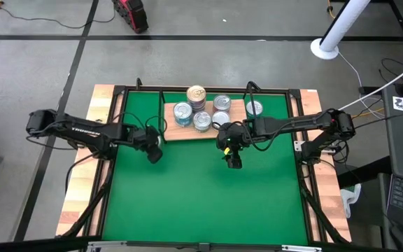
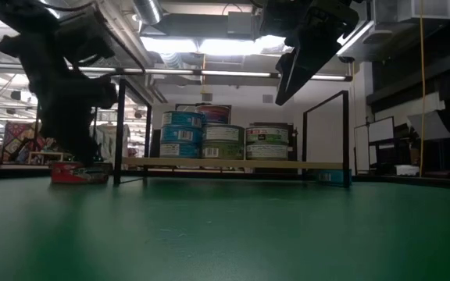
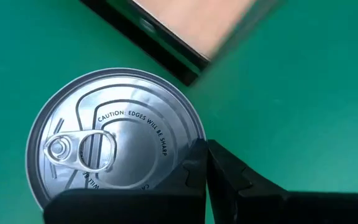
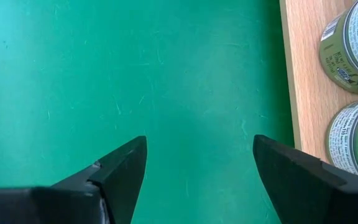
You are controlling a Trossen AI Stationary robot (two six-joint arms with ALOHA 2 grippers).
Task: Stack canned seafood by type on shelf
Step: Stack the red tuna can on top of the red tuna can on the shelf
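1. Nearest the front of the tabletop, on the bare green mat [image 1: 201, 189], sits basically nothing, so all the action is further back.

2. Mid-mat, the left tool [image 1: 155, 154] is clenched shut with nothing in it, pressed against and dragging a loose flat round tin with a silver pull-tab lid [image 3: 114, 140] and a red side label, which sits on the mat just off the shelf's left end. The right tool [image 1: 233, 159] hangs above the mat with its fingers spread wide, empty, just in front of the shelf.

3. Further back, the light-brown wooden shelf board with thin black wire posts [image 1: 169, 133] already carries several tins: a taller stack with a gold lid [image 1: 196, 93] and silver-lidded ones [image 1: 202, 120] beside it.

4. My read: we're at the pick-up step for that loose tin. Next move probably needs the left tool to open, drop around the tin, and close on its sides.

5. Then it goes onto the matching stack, whichever that is; I can't tell from the labels.
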